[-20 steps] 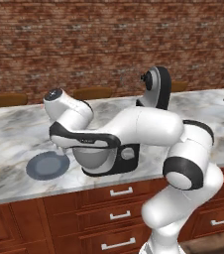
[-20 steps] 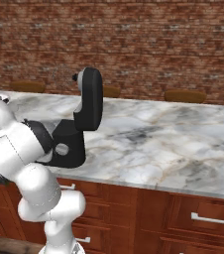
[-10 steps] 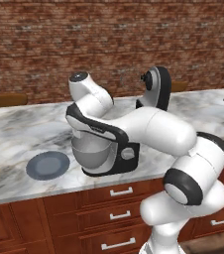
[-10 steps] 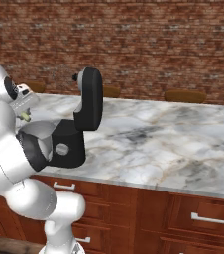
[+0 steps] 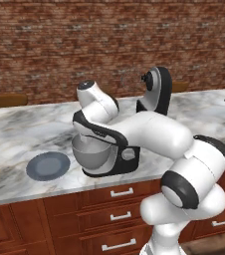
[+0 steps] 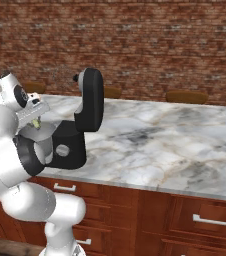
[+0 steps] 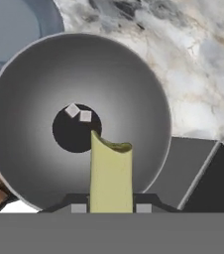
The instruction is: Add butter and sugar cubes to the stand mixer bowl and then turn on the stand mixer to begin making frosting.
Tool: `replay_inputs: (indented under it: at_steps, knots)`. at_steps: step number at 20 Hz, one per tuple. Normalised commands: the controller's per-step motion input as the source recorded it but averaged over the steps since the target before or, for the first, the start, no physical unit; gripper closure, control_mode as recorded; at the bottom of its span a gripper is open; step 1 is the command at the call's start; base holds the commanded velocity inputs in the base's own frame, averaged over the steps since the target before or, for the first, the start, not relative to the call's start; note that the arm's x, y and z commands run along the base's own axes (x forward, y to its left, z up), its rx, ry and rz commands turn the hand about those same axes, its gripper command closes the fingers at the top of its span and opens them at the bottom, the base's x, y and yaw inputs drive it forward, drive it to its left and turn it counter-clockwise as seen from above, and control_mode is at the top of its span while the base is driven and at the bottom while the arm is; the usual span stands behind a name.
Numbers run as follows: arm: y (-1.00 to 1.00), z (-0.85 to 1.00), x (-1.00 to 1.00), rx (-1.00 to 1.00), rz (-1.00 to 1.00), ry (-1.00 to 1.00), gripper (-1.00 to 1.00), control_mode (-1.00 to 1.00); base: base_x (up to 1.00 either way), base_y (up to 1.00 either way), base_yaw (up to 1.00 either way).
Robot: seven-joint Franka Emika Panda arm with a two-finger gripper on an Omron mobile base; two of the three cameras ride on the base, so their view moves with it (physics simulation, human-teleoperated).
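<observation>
From my remote station I see the end effector (image 7: 111, 208) closed on the butter (image 7: 111, 171), a pale-yellow stick that stands up between the two light-grey finger tips in the hand view. The stick points into the mixer bowl (image 7: 29, 89), directly above the grey inside wall of it. I cannot tell if the butter touches the bowl; it seems to hang above it.

At the dark bottom of the bowl lie two small white sugar cubes (image 7: 79, 113), just beside each other, near the top end of the butter.

In the left base view the grey bowl (image 5: 89, 155) sits on the black base of the stand mixer (image 5: 157, 92), near the front edge of the marble table (image 5: 20, 129). The head of the mixer is tilted up and back, so the bowl is open from above. The white arm bends over the bowl and hides its rim in part.

To the left of the bowl a flat blue-grey plate (image 5: 48, 165) lies on the table, near the bowl but apart from it. In the hand view, a part of this plate (image 7: 15, 25) shows at the upper left, behind the rim of the bowl.

In the right base view I see the mixer (image 6: 87, 107) with its round silver knob (image 6: 62, 149) on the side of the base, and the butter (image 6: 35, 121) as a small yellow spot under the hand, above the bowl (image 6: 42, 134).
</observation>
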Motion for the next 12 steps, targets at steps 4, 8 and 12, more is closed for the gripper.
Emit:
replay_inputs:
  at_steps: [4,8,12]
  knots:
    - [0.0,-0.28,0.0,0.0,-0.08,0.0,1.0,-1.0,0.0,0.0,0.0]
    - [0.0,-0.21,0.01,0.02,-0.05,0.0,1.0,-1.0,0.0,0.0,0.0]
    - [0.09,-0.24,0.11,0.02,-0.03,0.02,1.0,-1.0,0.0,0.0,0.0]
